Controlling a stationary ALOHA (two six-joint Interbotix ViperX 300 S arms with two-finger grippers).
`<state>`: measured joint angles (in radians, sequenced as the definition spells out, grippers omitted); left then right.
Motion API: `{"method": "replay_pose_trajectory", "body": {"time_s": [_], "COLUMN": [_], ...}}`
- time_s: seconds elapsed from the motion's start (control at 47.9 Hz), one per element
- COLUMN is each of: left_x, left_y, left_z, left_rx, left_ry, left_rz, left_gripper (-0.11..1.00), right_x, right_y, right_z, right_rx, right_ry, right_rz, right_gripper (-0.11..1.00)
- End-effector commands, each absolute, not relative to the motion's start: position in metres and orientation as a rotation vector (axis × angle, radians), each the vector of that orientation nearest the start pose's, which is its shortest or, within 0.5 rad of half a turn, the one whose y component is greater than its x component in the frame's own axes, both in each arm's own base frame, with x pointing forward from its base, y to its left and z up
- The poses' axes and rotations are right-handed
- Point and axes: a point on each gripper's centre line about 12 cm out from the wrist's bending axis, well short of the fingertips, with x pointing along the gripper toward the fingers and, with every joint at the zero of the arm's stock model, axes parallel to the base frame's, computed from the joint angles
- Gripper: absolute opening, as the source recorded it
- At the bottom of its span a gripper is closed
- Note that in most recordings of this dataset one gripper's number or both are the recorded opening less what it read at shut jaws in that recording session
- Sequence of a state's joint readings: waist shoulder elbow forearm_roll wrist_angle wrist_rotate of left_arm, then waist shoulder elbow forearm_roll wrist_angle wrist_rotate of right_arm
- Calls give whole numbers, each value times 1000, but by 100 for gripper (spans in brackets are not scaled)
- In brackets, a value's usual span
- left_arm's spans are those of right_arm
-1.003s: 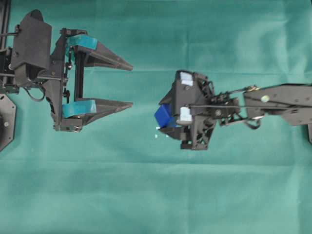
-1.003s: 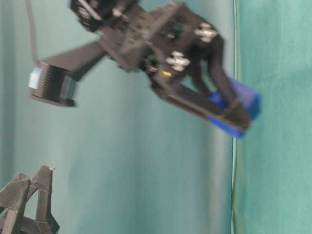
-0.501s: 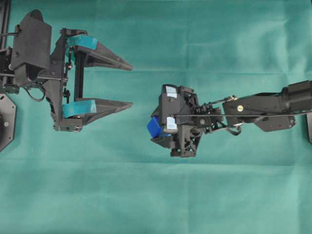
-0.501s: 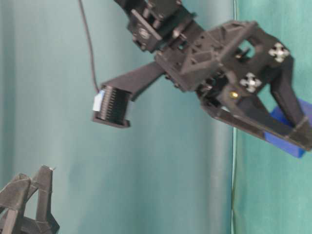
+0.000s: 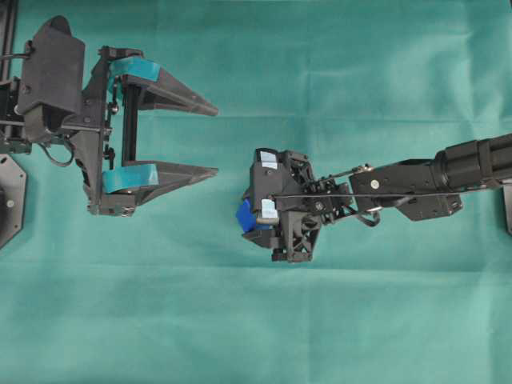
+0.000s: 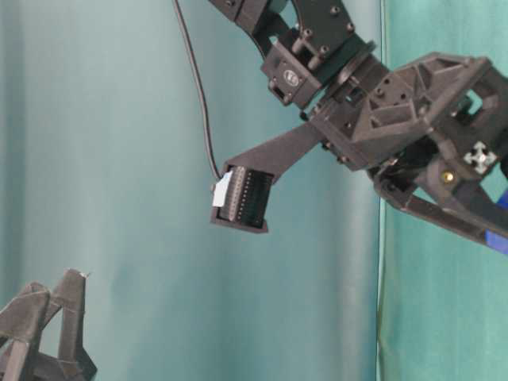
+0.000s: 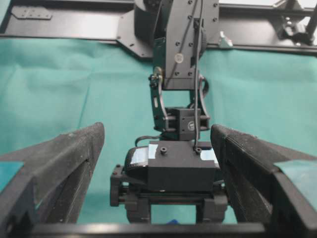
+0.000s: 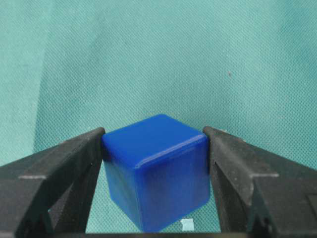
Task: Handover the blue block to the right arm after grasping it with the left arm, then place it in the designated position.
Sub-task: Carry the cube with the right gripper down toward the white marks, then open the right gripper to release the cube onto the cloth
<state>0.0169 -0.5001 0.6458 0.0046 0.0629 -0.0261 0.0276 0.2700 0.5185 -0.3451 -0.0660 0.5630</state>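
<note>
Right claw (image 8: 154, 144) grips blue block (image 8: 156, 171) above cloth (image 8: 148, 49).

Wide bare green cloth (image 5: 264, 320) below and above both arms. Right arm (image 5: 416, 176) spans centre-right. Left gripper (image 5: 204, 138) parked far left, jaws spread; clear gap between them.

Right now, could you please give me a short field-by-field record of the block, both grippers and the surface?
block: blue block, clamped between the right gripper's fingers, clear of the left gripper
right gripper: shut on the block, angled down over the cloth
left gripper: open, holding nothing, parked at the left of the overhead view
surface: green cloth
target mark: one small white dot shows just below the block in the right wrist view; the rest are not visible
</note>
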Motion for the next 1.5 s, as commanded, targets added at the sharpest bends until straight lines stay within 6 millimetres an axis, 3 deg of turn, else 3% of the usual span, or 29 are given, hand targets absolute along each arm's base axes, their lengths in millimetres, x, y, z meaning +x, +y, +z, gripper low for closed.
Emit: {"method": "replay_pose_trajectory", "body": {"time_s": [0.0, 0.627, 0.731, 0.794, 1.128, 1.274, 1.483], "left_x": [321, 321, 321, 321, 321, 321, 321], "left_y": [6, 6, 6, 6, 6, 6, 6], "left_z": [361, 361, 361, 361, 361, 360, 361], "left_rx": [-23, -25, -25, -23, -23, -23, -23], "left_ry": [178, 178, 178, 178, 179, 181, 179], "left_rz": [21, 21, 21, 21, 21, 21, 21], "left_gripper": [100, 100, 100, 100, 100, 100, 100], "right_x": [444, 446, 446, 446, 445, 443, 432], "right_y": [15, 16, 16, 16, 17, 15, 11], "right_z": [124, 127, 130, 131, 138, 151, 193], "right_rx": [212, 215, 215, 215, 211, 204, 186], "right_ry": [681, 656, 651, 651, 638, 628, 602], "right_rz": [-25, -13, -13, -14, -11, -18, -46], "right_gripper": [65, 67, 88, 94, 89, 89, 89]}}
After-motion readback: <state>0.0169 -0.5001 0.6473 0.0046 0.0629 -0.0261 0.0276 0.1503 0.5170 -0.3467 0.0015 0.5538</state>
